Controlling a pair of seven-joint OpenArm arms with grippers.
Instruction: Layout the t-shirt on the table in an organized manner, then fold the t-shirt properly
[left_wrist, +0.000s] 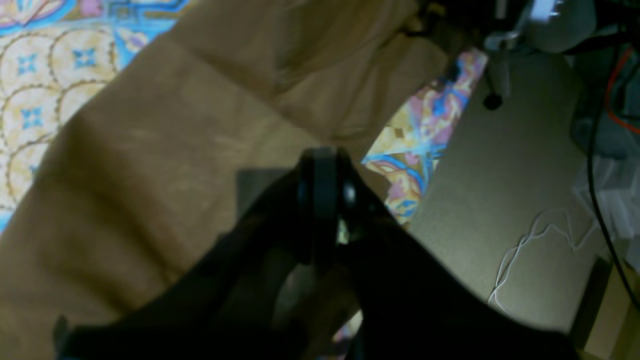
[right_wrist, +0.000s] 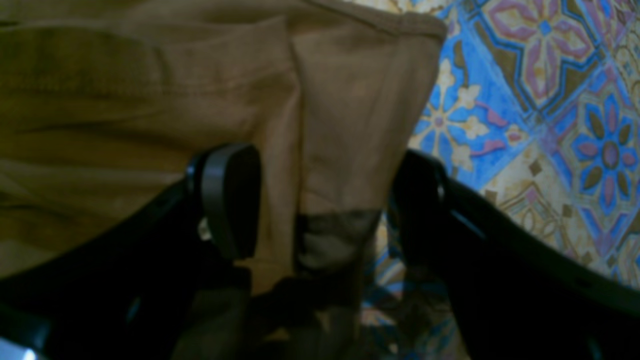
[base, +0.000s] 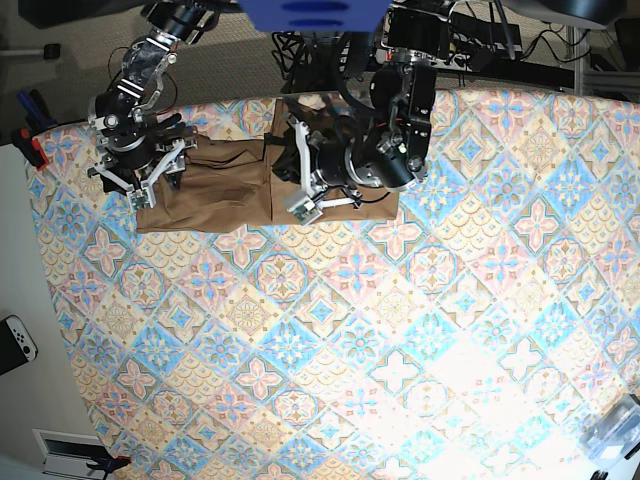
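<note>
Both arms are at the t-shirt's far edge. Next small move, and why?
Probably close the right gripper: its jaws stand open around a corner of the t-shirt, which lies bunched on the table. The left gripper is already shut over the cloth, though a grip isn't clear.

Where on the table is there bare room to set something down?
Bare table runs from the t-shirt's near hem to the front edge, and rightward of the left pincer. The far-left corner is crowded: shirt, open right pincer, both arms.

Black arms, apparently grey-padded tool (right_wrist: 320, 200)
</note>
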